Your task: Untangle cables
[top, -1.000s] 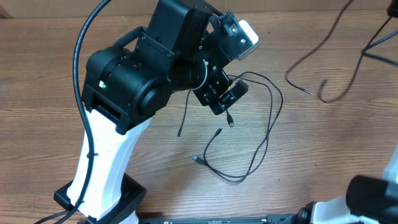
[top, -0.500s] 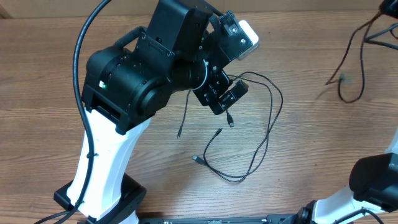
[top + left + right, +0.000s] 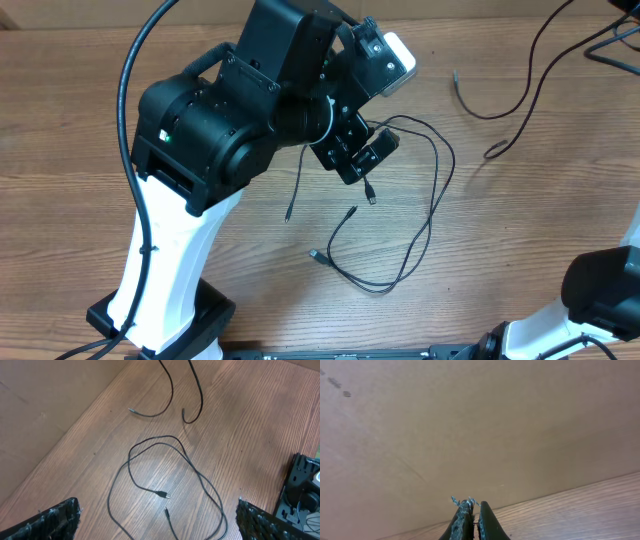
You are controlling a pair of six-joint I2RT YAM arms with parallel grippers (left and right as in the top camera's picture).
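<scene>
A long thin black cable (image 3: 432,205) lies in a loose loop on the wooden table, with small plug ends (image 3: 318,257) near the middle. My left gripper (image 3: 358,155) hovers over it, open wide and empty; in the left wrist view the loop (image 3: 131,455) and a plug (image 3: 162,494) lie between its fingers (image 3: 155,505). A second cable (image 3: 490,117) hangs and curls at the upper right and runs off the top edge; it also shows in the left wrist view (image 3: 171,395). My right gripper (image 3: 474,510) is shut, fingers nearly touching, facing a plain wall; the strand between them is hard to see.
The left arm's bulky black body (image 3: 220,120) and white base (image 3: 160,270) cover the table's left middle. The right arm's base (image 3: 600,300) sits at the bottom right. A thick black arm wire (image 3: 128,90) arcs at the left.
The cable at the upper right has swung, first toward the right edge and then back left, with its free end now higher. The left arm and the looped cable have not moved.
</scene>
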